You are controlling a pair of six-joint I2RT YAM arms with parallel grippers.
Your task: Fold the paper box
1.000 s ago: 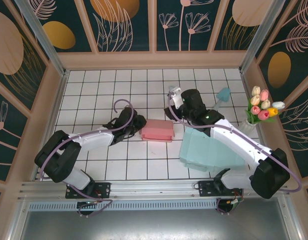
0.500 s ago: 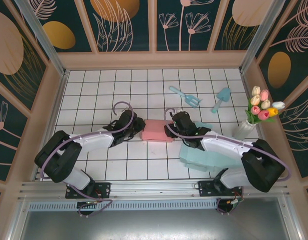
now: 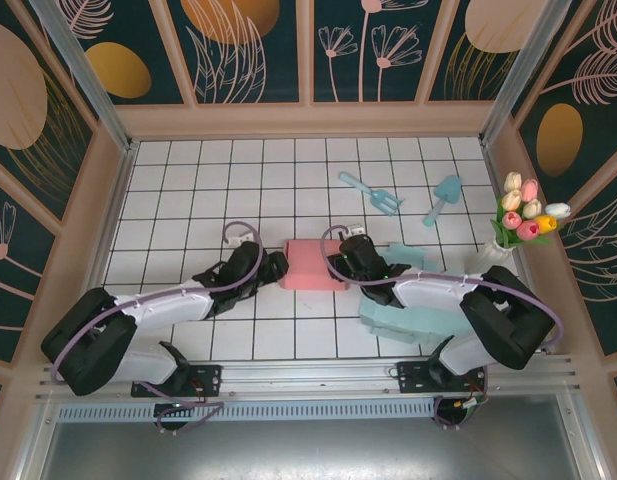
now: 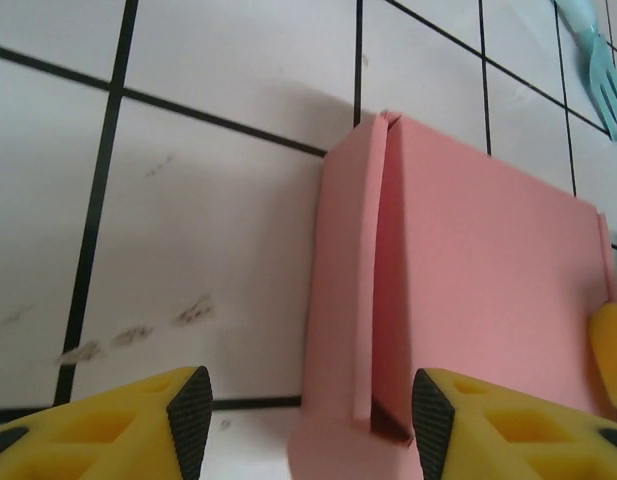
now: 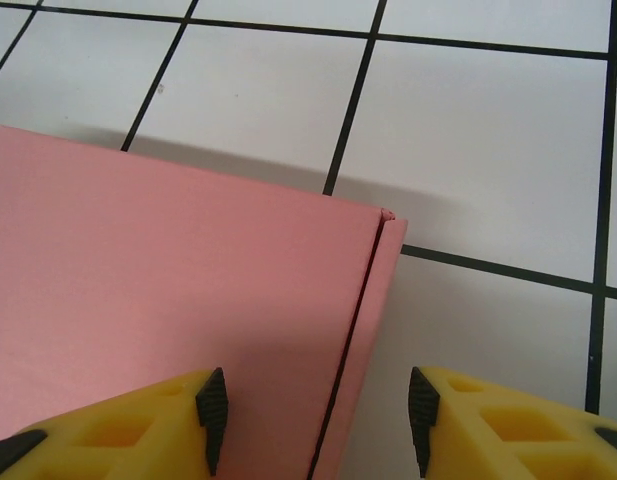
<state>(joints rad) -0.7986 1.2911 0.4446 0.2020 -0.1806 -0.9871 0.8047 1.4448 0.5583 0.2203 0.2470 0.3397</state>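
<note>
Here left end effector (image 4: 306, 415) parted, straddling pink box (image 4: 468, 300) edge; right end effector (image 5: 316, 415) likewise.

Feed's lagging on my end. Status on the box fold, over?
Left end effector open, astride left edge of pink paper box. Right end effector open, astride right edge. Box flat on tiles. Teal carton under right arm.
</note>
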